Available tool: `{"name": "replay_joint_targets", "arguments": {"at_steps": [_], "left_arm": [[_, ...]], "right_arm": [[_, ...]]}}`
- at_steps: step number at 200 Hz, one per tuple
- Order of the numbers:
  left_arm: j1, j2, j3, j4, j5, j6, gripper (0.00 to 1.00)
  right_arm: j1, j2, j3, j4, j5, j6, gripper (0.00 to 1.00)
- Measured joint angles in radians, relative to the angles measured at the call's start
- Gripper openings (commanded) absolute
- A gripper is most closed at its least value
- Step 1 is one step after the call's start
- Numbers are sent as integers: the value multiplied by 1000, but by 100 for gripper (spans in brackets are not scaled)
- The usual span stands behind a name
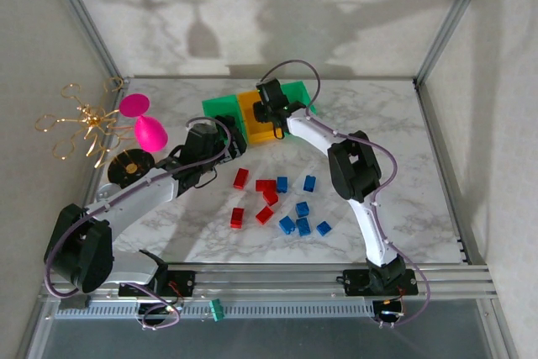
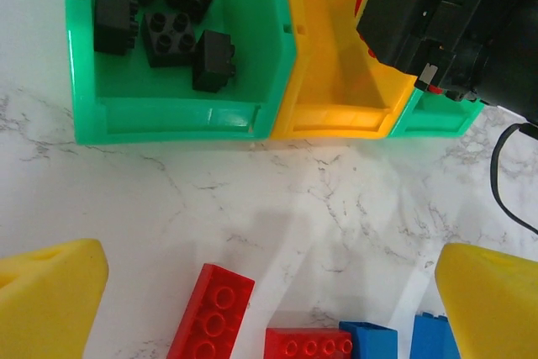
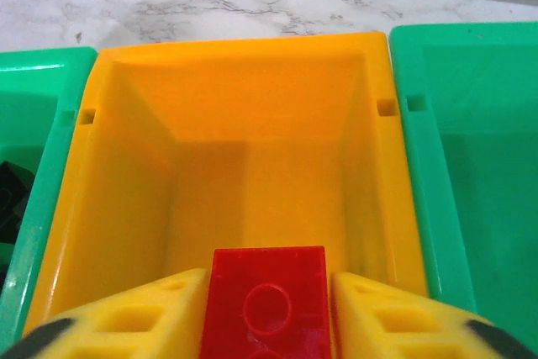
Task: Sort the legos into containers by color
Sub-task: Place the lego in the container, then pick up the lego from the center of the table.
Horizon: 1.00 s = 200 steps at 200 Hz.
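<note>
My right gripper hangs over the orange-yellow container, the middle one of three joined bins. A red lego sits between its yellow fingertips with a thin gap on the right side, so the jaws stand slightly open. The left green container holds several black legos. The right green container looks bare inside. My left gripper is wide open above the table in front of the bins, nothing between its fingers. Below it lie red legos and blue legos. More red and blue bricks are scattered mid-table.
A pink goblet toy, a gold wire ornament and a round black-and-gold disc stand at the left, beside my left arm. The right arm's wrist overhangs the orange and right green bins. Metal frame posts edge the table.
</note>
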Motion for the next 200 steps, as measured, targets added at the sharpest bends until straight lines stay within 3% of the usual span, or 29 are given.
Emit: {"name": "replay_joint_targets", "arguments": {"at_steps": [83, 149, 200], "left_arm": [[2, -19, 1, 0, 17, 0, 100], [-28, -111, -12, -1, 82, -2, 100], [-91, -203, -76, -38, 91, -26, 100]], "right_arm": [[0, -50, -27, -40, -35, -22, 62], [3, -393, -348, -37, -105, 54, 72], [56, -505, -564, -58, -139, 105, 74]]}}
